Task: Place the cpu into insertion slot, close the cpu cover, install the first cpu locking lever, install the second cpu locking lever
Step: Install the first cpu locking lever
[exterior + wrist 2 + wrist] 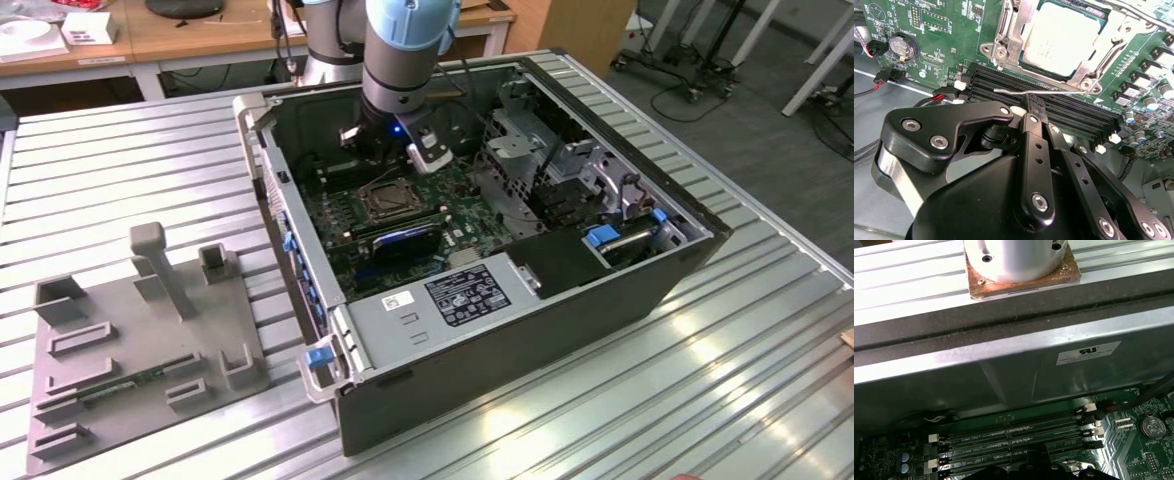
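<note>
— cpu [1064, 35] is pictured seated in the insertion slot [387, 200], its pale metal face framed by the window of the cpu cover [1004, 35], which is laid flat over it in the second wrist view.

— How is the chip judged to handle?

— It is taken to be light, thin and stiff, with a smooth face that would slip under a loose pinch. It is thought fragile at the contacts, so it would be held by opposite edges only. As it lies now, its edges are tucked under the cover and no hold is offered.

— And what is touched by the arm?

— A thin locking lever [1064, 91] of bare wire is seen stretched just beside the socket, above the black memory slots [1079, 112]. The gripper [1035, 106] is shown with its fingers drawn together, their tips set against the lever about midway along it. The wire is not pinched, at most merely pressed.

— How is the lever expected to behave?

— It is judged springy, narrow and slick, likely to skate off a flat pad. More control would be gained near its bent free end.

— And the surroundings?

— The socket is ringed by the green motherboard [954, 30], a coin battery [901, 47] lying well apart. All is housed in the open computer case [601, 290] on a ribbed metal table [134, 150].
</note>
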Tool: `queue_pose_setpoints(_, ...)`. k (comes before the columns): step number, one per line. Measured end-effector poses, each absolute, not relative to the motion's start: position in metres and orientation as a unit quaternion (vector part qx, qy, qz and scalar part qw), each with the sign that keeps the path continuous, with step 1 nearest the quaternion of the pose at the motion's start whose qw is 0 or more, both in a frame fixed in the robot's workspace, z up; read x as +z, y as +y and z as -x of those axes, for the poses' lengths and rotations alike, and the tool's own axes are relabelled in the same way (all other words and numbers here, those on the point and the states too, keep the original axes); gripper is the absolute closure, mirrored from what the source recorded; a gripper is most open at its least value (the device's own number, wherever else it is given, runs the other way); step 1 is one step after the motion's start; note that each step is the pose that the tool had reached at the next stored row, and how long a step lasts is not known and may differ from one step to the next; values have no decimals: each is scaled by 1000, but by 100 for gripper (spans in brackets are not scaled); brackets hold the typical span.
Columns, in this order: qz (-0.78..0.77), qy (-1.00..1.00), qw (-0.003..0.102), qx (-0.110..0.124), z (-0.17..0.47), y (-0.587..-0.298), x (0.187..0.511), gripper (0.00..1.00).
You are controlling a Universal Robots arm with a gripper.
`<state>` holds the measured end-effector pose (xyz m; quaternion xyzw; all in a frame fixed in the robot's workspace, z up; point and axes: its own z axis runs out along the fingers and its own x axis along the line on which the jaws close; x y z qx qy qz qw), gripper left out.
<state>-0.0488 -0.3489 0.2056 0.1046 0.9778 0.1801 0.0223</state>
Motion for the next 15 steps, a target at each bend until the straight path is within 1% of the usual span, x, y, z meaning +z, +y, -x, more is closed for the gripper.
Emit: queue_pose_setpoints(15,-105,978,22,180,46,-349,205,90)
